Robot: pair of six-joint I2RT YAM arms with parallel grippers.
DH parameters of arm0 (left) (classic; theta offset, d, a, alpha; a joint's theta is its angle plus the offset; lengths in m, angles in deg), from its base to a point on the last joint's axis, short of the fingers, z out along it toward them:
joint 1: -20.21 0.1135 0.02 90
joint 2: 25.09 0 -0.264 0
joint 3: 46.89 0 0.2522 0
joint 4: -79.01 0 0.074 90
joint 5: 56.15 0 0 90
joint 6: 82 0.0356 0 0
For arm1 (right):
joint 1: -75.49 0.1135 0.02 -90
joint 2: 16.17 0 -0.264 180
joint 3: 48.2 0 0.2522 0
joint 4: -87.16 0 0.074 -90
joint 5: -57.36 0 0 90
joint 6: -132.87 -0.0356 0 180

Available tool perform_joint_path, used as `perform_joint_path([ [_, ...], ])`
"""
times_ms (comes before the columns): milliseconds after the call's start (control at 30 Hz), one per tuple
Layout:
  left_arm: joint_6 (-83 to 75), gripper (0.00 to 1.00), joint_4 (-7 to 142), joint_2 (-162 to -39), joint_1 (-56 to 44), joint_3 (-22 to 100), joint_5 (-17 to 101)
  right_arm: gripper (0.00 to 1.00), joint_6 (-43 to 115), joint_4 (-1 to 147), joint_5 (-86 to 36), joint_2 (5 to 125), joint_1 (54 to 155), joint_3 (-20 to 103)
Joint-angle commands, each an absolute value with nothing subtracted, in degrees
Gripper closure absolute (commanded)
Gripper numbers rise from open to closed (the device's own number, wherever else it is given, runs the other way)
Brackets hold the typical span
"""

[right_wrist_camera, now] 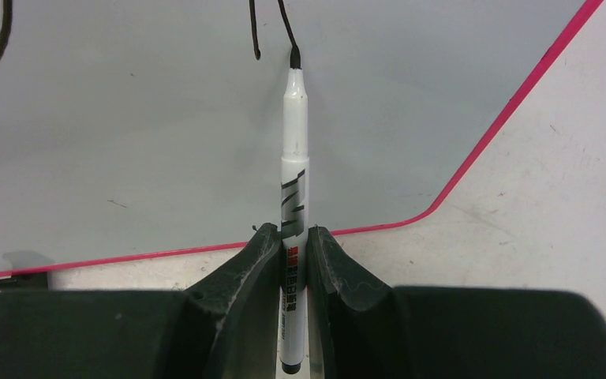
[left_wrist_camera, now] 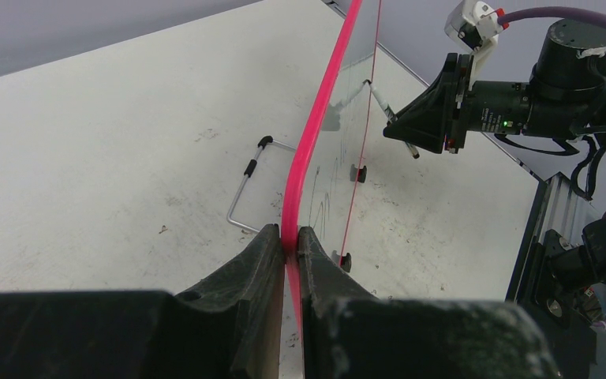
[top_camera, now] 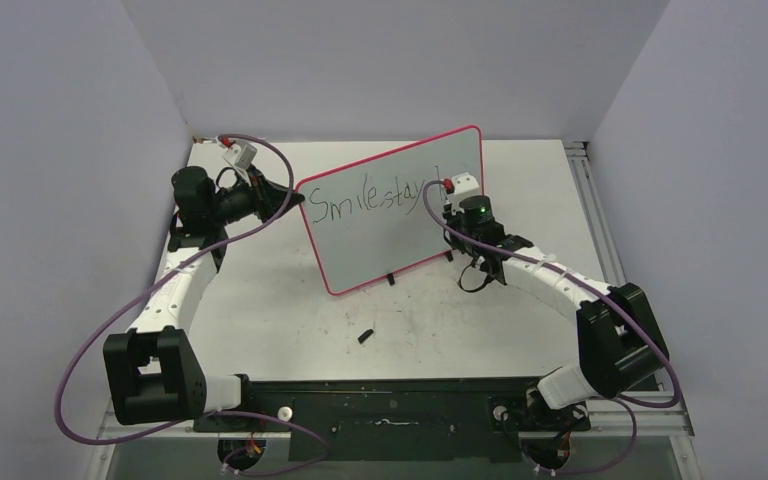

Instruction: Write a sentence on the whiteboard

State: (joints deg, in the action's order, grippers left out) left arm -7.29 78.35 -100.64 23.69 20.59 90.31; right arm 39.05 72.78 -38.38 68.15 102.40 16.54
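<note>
Pink-red-rimmed whiteboard (top_camera: 380, 245) stands tilted at mid-table on the tabletop (top_camera: 260, 310). My left gripper (left_wrist_camera: 290, 237) is clamped on the board's left edge, rim btwn fingers. My right gripper (right_wrist_camera: 292, 241) is closed on the marker (right_wrist_camera: 294, 158), tip touching the board face at the end of a black stroke. Writing reads approx. "Smile stay"; the rest is hidden behind the right gripper.

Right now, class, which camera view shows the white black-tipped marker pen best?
The right wrist view: the white marker pen fills the centre, clamped between the fingers, its tip on the grey-white whiteboard. The left wrist view shows it small and distant; in the top view it cannot be made out.
</note>
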Motion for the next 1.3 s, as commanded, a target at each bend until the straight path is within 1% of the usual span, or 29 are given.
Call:
perform_joint_path([
  [0, -6.7, 1.0, 80.4, -99.1, 24.1, 20.7, 91.2, 0.95, 38.3, 74.2, -39.3, 66.5, 101.9, 16.6],
  [333, -6.7, 1.0, 80.5, -99.1, 24.1, 20.8, 91.2, 0.95, 39.3, 74.1, -40.0, 63.4, 101.8, 18.6],
  [800, -6.7, 1.0, 80.4, -99.1, 24.2, 20.7, 91.2, 0.95, 41.3, 74.5, -39.4, 68.0, 100.5, 23.1],
  [1267, -6.8, 1.0, 80.5, -98.9, 24.3, 20.6, 91.3, 0.95, 40.1, 73.6, -37.7, 68.8, 100.2, 21.1],
])
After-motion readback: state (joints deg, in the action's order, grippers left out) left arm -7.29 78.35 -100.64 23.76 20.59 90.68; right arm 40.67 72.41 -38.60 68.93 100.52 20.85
